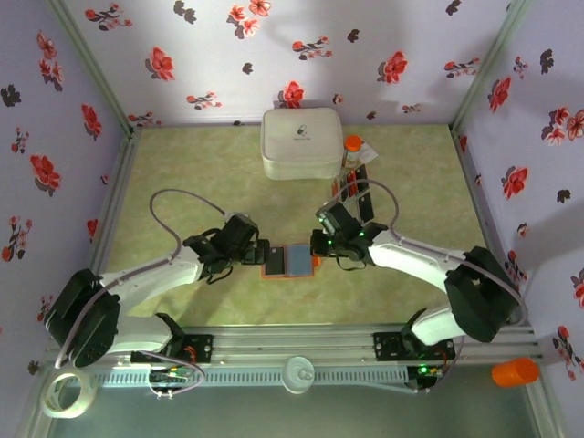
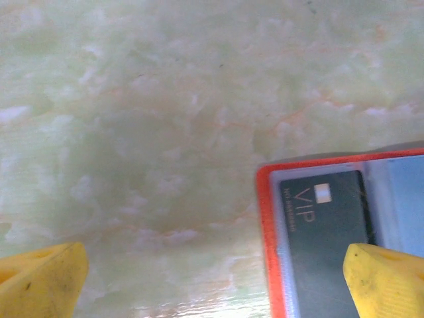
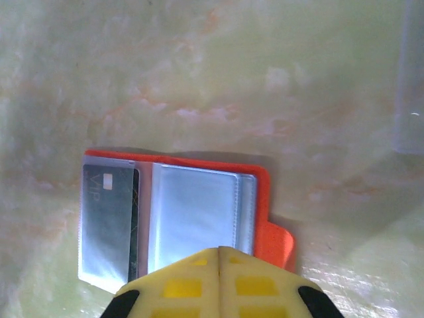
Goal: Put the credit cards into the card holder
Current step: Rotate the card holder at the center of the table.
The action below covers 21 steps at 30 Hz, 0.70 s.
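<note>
Green table [image 1: 182,173], card holder [image 3: 195,218], black card [image 3: 109,212] inside

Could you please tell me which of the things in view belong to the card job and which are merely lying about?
Belong to the job: open orange card holder; black VIP card in its left sleeve; red and black cards beside the white case.
Just lying about: white case; orange-capped bottle; tape roll; orange cylinder.

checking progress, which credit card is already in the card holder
The black VIP card, sleeved in the left pocket of the open orange card holder; the other cards lie loose beside the white case.
</note>
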Motion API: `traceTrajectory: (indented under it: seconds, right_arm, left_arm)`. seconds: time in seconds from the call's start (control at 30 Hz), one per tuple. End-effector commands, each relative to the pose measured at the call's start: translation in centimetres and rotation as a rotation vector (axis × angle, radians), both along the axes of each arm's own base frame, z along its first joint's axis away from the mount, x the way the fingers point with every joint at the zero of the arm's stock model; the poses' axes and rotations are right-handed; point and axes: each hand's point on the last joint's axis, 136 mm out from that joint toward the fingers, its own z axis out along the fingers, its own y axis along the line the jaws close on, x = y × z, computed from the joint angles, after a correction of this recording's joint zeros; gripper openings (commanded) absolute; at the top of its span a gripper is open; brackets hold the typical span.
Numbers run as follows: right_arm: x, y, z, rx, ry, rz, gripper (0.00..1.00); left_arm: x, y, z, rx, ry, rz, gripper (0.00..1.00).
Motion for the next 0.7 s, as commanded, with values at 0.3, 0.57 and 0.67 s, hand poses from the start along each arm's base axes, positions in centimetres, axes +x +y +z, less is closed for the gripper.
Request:
traceTrajectory:
  seconds: [0.3, 0.57, 0.67]
  right_arm:
    - [0.5, 1.4, -0.6, 0.033, 0.021, 0.022, 0.09]
    - [-0.8, -1.9, 1.1, -0.001, -0.044, -0.027, 0.27]
    - [-1.1, -3.2, 1.1, -0.023, -0.067, -0.055, 0.40]
  left_arm:
    - [0.5, -2.8, -0.7, -0.005, -0.002, -0.031, 1.00]
    - [1.8, -2.5, -0.7, 0.017, -0.021, -0.023, 1.00]
    - [2.4, -2.3, -0.3, 0.007, -0.027, -0.017, 1.00]
